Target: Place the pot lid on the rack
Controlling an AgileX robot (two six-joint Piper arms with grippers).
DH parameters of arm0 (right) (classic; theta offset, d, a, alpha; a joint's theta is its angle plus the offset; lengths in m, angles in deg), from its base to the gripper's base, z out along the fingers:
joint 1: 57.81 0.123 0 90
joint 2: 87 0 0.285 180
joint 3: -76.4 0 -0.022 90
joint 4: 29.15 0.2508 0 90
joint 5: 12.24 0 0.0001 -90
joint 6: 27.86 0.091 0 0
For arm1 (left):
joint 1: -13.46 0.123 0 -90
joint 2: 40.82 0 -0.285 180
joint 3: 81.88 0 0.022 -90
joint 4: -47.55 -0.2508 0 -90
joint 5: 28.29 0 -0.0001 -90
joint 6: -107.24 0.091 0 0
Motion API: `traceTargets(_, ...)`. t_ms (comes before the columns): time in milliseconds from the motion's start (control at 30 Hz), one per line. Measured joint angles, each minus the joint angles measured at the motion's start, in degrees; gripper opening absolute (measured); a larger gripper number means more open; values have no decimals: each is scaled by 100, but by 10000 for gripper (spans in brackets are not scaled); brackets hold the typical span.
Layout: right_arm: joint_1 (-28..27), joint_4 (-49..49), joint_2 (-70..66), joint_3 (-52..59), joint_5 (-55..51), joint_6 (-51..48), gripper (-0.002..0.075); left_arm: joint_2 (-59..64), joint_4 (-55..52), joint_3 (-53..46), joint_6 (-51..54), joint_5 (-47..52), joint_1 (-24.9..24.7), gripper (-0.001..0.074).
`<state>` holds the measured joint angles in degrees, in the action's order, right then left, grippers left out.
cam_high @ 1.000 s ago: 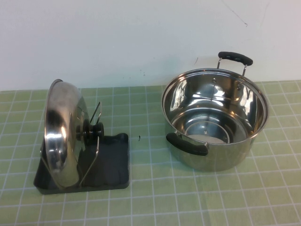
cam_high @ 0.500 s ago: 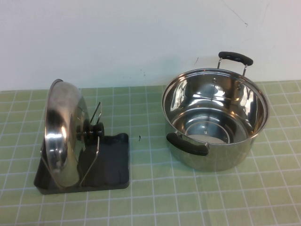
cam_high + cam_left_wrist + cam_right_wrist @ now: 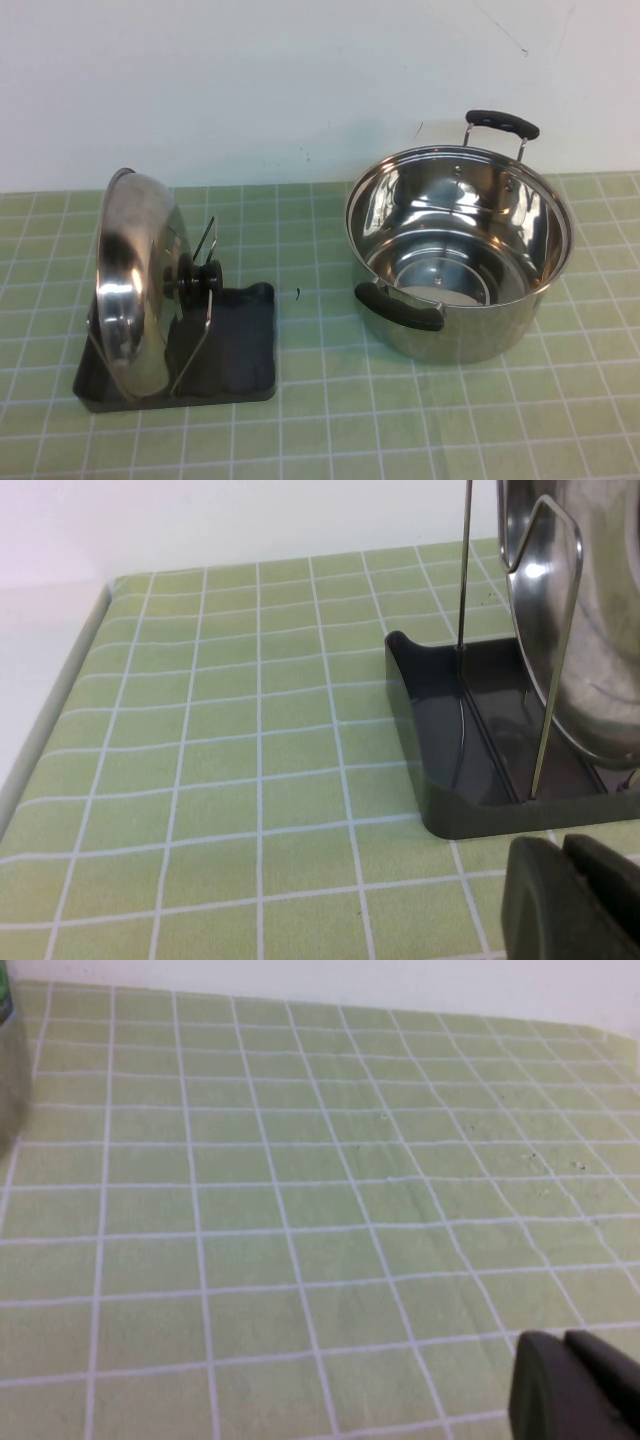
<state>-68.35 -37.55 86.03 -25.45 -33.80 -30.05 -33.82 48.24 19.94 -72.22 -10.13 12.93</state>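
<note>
High view findings: the pot lid (image 3: 135,285) stands on edge in the rack (image 3: 235,340), to the left of the table, leaning between the upright wire loops (image 3: 203,245) with its black knob (image 3: 203,277) facing the pot (image 3: 458,250). Its lower rim sits inside the black tray. The pot stands well apart on the right, open and uncovered. Neither arm appears in this view; both are clear of the work.

Left wrist view: the left gripper (image 3: 572,898) shows only as dark finger ends at the frame corner, near the outer wall of the rack (image 3: 430,740) but not touching it. The two finger ends lie close together with nothing between them; judged closed and empty. The lid (image 3: 590,610) is visible behind a wire loop (image 3: 555,630), resting in the tray.

Right wrist view: the right gripper (image 3: 578,1385) hangs over bare checked cloth (image 3: 300,1180), well away from lid and rack. Its finger ends also sit together, holding nothing. A sliver of steel at the frame edge is probably the pot, though too little shows to be sure.

Assessment: placement appears complete; no further step seems required.

Handling notes: the lid is rigid polished steel, likely moderately heavy, slick on its dome and prone to rolling on its rim. The knob is the sound grip point; the thin rim is a poorer second. A knock to the light wire loops could tip it.
</note>
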Motion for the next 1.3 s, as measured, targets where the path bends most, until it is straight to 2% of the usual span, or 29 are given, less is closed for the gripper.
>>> traceTargets(200,116,-64,0,14,48,-12,-1,0,0,0,0,0,0,-1)
traceTargets(533,818,-89,0,14,48,726,-1,0,0,0,0,0,0,-3)
traceTargets(733,1202,-102,0,14,48,818,-1,0,0,0,0,0,0,-3)
traceTargets(1300,1252,73,0,14,70,696,-1,0,0,0,0,0,0,-2)
